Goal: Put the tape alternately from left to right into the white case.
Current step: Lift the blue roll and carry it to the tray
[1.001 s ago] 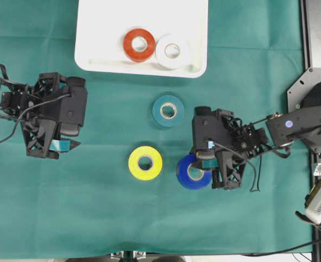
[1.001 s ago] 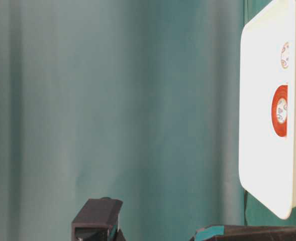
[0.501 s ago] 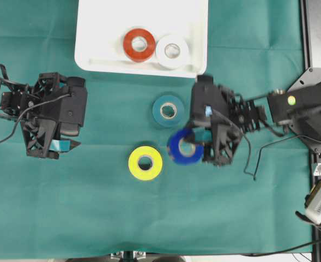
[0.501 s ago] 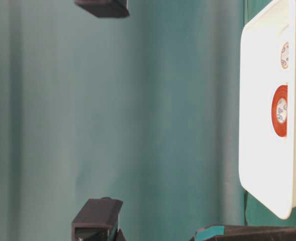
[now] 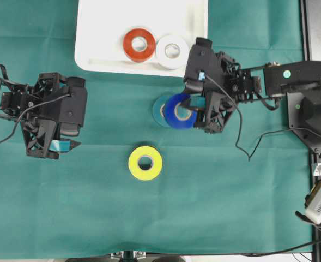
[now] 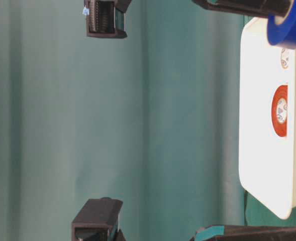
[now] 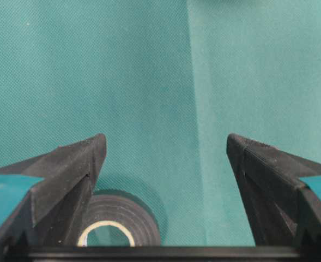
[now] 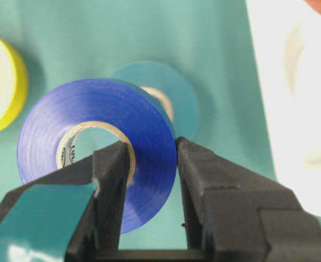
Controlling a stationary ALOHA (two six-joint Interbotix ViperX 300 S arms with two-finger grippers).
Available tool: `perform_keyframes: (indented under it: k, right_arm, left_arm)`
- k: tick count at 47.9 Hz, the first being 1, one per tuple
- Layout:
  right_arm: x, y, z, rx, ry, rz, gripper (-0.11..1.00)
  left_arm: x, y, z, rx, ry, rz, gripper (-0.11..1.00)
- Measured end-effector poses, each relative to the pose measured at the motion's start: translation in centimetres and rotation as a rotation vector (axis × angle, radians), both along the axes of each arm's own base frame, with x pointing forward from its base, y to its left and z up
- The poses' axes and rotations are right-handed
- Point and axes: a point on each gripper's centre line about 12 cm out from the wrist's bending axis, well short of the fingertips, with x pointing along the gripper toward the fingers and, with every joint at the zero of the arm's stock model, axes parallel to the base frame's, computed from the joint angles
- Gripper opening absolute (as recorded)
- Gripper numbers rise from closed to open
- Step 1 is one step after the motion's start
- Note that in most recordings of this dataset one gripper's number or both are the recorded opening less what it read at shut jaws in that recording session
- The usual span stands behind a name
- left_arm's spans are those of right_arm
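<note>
My right gripper (image 5: 192,106) (image 8: 152,150) is shut on the blue tape (image 5: 180,111) (image 8: 95,131) (image 6: 288,27), one finger through its core, holding it in the air over the teal roll (image 5: 160,111) (image 8: 176,93). The yellow roll (image 5: 145,162) lies on the cloth. The orange-red roll (image 5: 139,45) (image 6: 279,110) and the white roll (image 5: 172,51) lie side by side in the white case (image 5: 95,33) (image 6: 263,100). My left gripper (image 5: 62,143) (image 7: 165,147) is open and low over the cloth, with the black roll (image 7: 130,218) beside its left finger.
Green cloth covers the table. The right arm's base and a grey metal plate (image 5: 318,33) stand at the right edge, with a loose cable (image 5: 247,147) hanging off the arm. The left half of the case floor is bare.
My right gripper has lifted the blue roll off the cloth and carried it towards the case, so it now hangs over the teal roll. The left arm has not moved.
</note>
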Motion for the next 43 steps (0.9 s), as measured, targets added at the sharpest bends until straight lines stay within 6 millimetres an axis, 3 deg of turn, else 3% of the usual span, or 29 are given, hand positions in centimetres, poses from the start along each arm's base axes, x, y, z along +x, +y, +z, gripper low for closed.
perform_keyframes:
  k: [20, 43]
  right_arm:
    - [-0.6, -4.4, -0.1, -0.071, 0.031, -0.086, 0.25]
    - [-1.6, -11.4, 1.0, -0.156, 0.01, -0.242, 0.25]
  left_arm:
    - [0.0, 0.0, 0.0, 0.001, 0.0, -0.002, 0.75]
    - [0.0, -0.1, 0.0, 0.0, 0.0, -0.002, 0.75]
